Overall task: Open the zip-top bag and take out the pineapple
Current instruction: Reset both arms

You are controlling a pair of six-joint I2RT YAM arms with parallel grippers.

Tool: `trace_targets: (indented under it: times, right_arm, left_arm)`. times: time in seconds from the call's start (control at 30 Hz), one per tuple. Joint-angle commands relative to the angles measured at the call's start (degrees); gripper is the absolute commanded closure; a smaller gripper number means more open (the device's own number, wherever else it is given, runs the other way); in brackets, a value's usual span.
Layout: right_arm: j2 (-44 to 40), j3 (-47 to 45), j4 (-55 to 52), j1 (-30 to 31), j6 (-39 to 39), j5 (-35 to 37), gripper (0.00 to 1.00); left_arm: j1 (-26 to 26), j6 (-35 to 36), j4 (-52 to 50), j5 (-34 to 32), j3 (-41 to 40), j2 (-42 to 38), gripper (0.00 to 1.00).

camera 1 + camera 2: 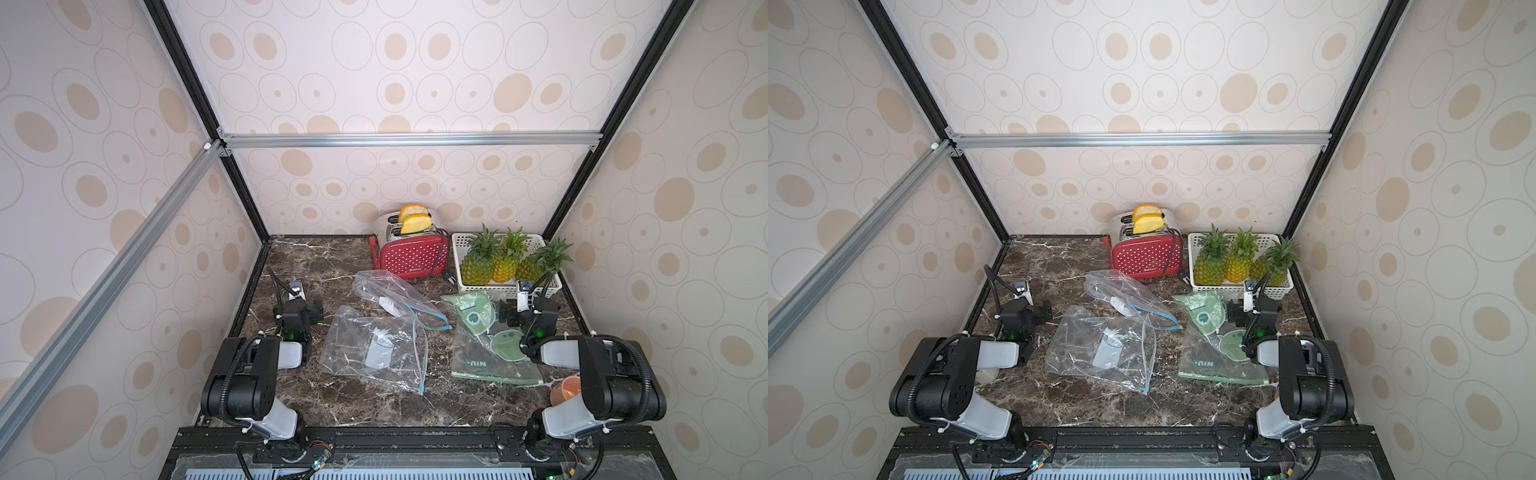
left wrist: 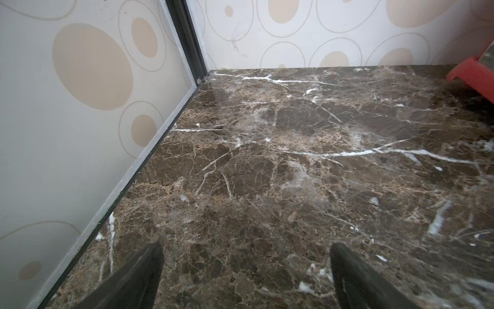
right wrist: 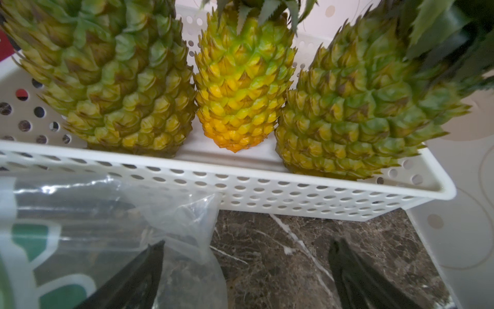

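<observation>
Right claw point(image 3: 247, 244) and left claw point(image 2: 247, 247) gape empty; pineapples point(image 3: 240, 88) fill the basket point(image 3: 240, 166), bags point(image 1: 374, 349) near it flat: seemingly only retreat remains.

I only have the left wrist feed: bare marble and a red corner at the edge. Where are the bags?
Observer: Three lie mid-table in both top views: a far clear bag, a near clear bag and a green printed bag.
Operator: Any pineapple inside them?
Observer: None that I can see. The pineapples, three of them, stand in the white basket beside the red toaster.
Operator: And the right end effector?
Observer: The right end effector is open, at the green printed bag's far corner, pointing at the basket.
</observation>
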Motion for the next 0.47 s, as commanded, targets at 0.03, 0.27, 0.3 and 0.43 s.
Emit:
trace_targets:
  times: [0.03, 0.27, 0.3, 0.43]
  right_arm:
    - [0.55, 0.25, -0.31, 0.12, -1.1, -0.5, 0.0]
    - [0.74, 0.55, -0.8, 0.19, -1.07, -0.56, 0.0]
    - [0.85, 0.71, -0.92, 0.17, -1.01, -0.59, 0.0]
    - [0.74, 0.68, -0.83, 0.14, -0.98, -0.61, 0.0]
  left_arm:
    - [0.34, 0.39, 0.56, 0.57, 0.97, -0.49, 0.01]
    - [0.33, 0.39, 0.54, 0.58, 0.97, -0.44, 0.01]
    - [0.34, 0.39, 0.55, 0.58, 0.97, -0.49, 0.01]
    - [0.34, 0.39, 0.59, 0.58, 0.97, -0.51, 0.01]
